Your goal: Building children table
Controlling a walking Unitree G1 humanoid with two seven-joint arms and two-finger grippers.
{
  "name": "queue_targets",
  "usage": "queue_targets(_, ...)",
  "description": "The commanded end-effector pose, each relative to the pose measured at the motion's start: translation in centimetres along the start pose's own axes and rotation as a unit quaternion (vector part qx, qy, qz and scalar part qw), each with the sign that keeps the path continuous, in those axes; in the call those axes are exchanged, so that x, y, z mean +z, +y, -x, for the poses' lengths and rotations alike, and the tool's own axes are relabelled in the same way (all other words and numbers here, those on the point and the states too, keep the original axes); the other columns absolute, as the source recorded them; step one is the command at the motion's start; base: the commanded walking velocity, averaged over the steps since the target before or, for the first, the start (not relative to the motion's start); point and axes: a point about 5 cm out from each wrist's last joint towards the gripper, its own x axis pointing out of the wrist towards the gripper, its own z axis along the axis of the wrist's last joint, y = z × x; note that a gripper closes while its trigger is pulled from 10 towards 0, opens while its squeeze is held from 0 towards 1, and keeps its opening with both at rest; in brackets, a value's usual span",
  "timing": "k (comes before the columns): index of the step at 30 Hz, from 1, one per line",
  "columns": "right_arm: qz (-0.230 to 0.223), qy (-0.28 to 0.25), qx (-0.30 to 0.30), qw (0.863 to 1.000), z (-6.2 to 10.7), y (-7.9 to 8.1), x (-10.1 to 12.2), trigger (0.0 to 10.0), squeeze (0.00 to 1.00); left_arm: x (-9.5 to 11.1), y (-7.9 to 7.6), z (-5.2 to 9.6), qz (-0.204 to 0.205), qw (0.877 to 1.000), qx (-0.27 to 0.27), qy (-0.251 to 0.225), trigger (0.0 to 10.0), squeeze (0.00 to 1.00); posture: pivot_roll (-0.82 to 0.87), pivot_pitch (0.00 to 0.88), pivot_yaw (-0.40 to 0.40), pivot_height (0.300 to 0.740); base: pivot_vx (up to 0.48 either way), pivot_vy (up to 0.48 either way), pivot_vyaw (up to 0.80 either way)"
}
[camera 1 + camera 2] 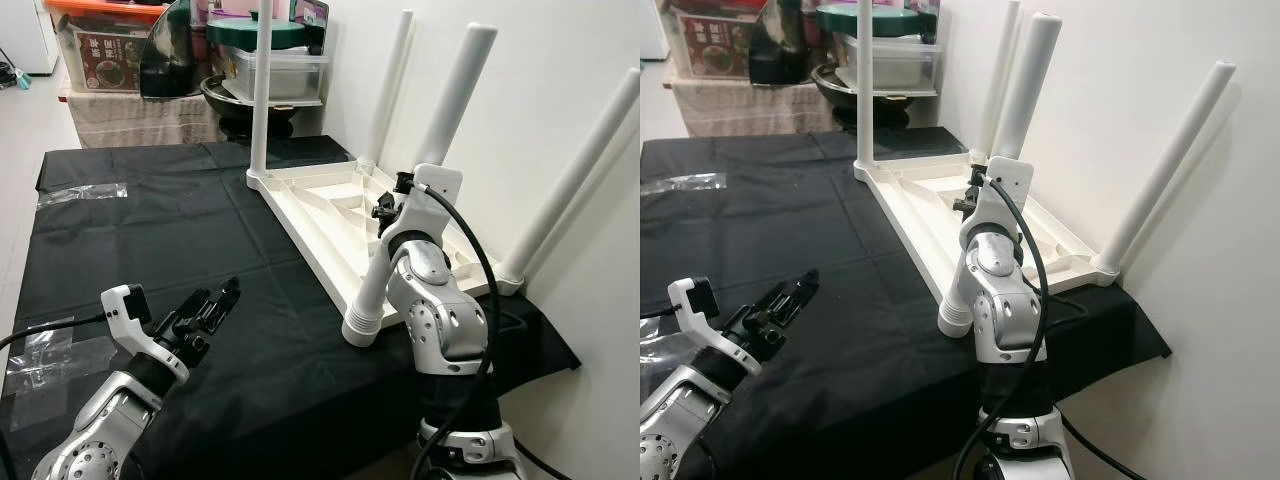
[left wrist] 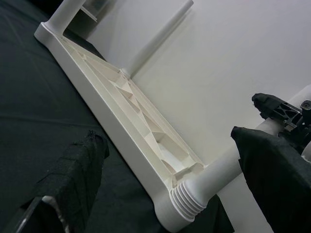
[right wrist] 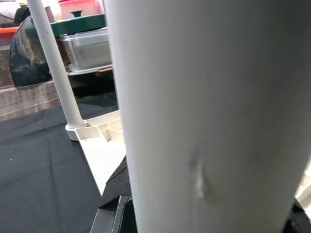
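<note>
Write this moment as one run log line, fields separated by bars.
table: upside down on black cloth | right hand: shut on near leg | left hand: open, over cloth

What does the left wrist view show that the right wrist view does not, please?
Left wrist: the ribbed collar joining the near leg to the upturned table, and the open left claw. Right wrist: a clear box under a green lid. Both: the near leg in the right claw, the table's ribbed underside, the black cloth.
</note>
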Motion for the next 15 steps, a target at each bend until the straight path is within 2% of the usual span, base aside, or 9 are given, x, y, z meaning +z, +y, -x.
queue_targets(1, -0.033, 0.134, -0.023, 0.990, 0.54, -0.13, -5.48, 10.0, 0.00, -0.25, -0.22, -0.07, -0.001, 1.000, -0.009, 0.013, 10.0, 0.00, 0.06, 0.000, -0.094, 0.740, 0.000, 0.000, 0.00)
queue_targets(15, -0.033, 0.118, -0.007, 0.992, 0.72, 0.20, -4.52, 10.0, 0.00, -0.25, -0.21, -0.08, -0.001, 1.000, -0.011, 0.016, 10.0, 0.00, 0.06, 0.000, -0.093, 0.740, 0.000, 0.000, 0.00)
